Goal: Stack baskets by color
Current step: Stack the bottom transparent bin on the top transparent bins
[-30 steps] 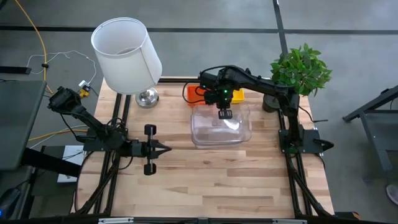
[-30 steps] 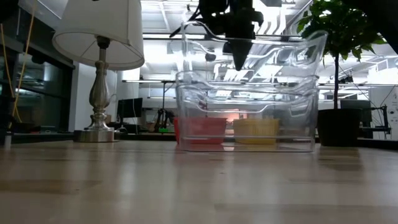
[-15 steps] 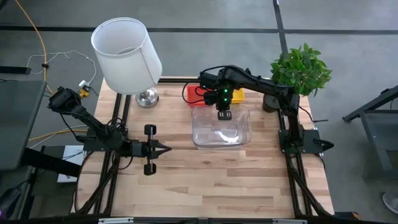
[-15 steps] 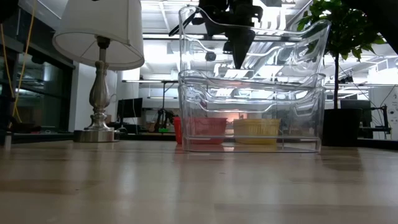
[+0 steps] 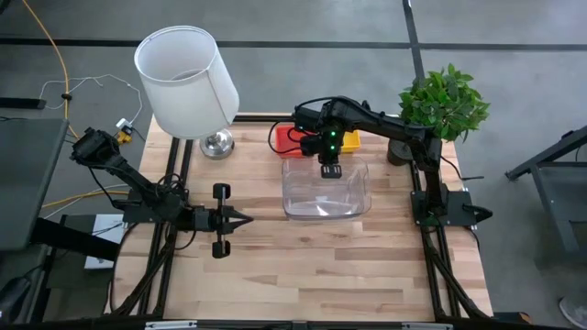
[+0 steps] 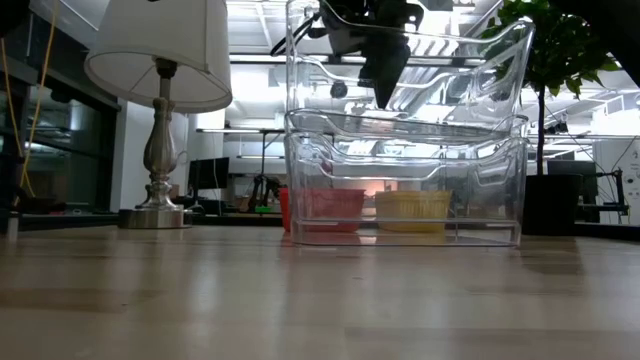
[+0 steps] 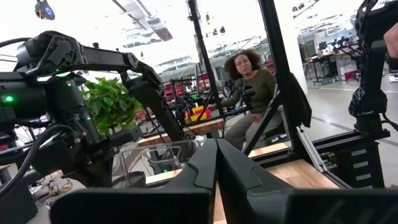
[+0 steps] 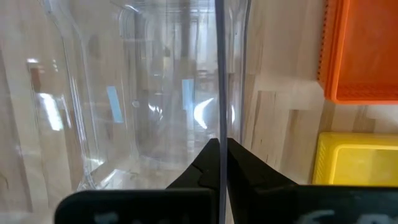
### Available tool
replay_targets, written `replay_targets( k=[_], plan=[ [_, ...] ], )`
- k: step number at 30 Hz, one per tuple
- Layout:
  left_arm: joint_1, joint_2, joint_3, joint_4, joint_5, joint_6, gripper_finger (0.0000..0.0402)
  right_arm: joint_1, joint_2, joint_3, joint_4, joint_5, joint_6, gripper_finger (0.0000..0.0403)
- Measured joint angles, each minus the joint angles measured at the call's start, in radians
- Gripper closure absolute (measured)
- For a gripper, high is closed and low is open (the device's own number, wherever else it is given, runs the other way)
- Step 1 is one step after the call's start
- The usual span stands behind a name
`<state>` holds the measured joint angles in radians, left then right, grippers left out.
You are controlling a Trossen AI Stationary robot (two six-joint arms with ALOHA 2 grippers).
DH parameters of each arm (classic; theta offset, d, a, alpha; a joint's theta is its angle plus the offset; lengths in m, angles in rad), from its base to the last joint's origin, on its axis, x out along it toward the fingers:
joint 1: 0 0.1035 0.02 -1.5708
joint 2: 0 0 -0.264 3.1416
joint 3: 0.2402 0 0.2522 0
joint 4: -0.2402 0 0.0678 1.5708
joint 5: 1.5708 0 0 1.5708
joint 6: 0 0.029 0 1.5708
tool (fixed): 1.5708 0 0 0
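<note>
My right gripper hangs over the table's far middle, shut on a clear tub. That tub's lower part stands inside another clear tub resting by its bottom on the table; whether the two touch, I cannot tell. Behind the tubs, a red-orange basket and a yellow basket sit side by side on the table. My left gripper waits shut at the table's left, holding nothing. My right gripper pinches the upper tub's far wall at its rim, one finger inside the tub and one outside. The fingers come from above, pointing almost straight down. The tub hangs below them, slightly tilted, its left end higher in the low view.
A lamp stands at the far left corner and a potted plant at the far right. Bare wood stretches across the near half of the table. A seated person shows in the room beyond.
My right gripper has tipped a little while staying in place. The held tub has swung with it: its left end has risen in the low view, and it now lies more squarely over the tub beneath.
</note>
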<state>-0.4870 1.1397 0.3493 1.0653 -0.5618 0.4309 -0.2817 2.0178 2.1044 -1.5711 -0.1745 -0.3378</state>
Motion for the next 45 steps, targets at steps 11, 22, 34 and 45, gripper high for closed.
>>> replay_targets(
  k=[11,22,34,45],
  plan=[
    [0.0,0.0,0.0,0.0,-0.003,0.0,0.0401,-0.015,-0.001,-0.106,0.0,-0.003,0.0,0.0403],
    [0.0,0.0,0.0,0.0,-0.004,0.018,0.0401,-0.039,-0.001,-0.125,0.091,-0.059,0.038,0.0403],
    [0.0,0.0,0.0,0.0,-0.004,0.018,0.0401,-0.039,-0.001,-0.125,0.126,0.0,0.072,0.04],
    [0.0,0.0,0.0,0.0,-0.004,0.018,0.0401,-0.038,-0.001,-0.124,0.131,0.017,0.147,0.0293]
  ],
)
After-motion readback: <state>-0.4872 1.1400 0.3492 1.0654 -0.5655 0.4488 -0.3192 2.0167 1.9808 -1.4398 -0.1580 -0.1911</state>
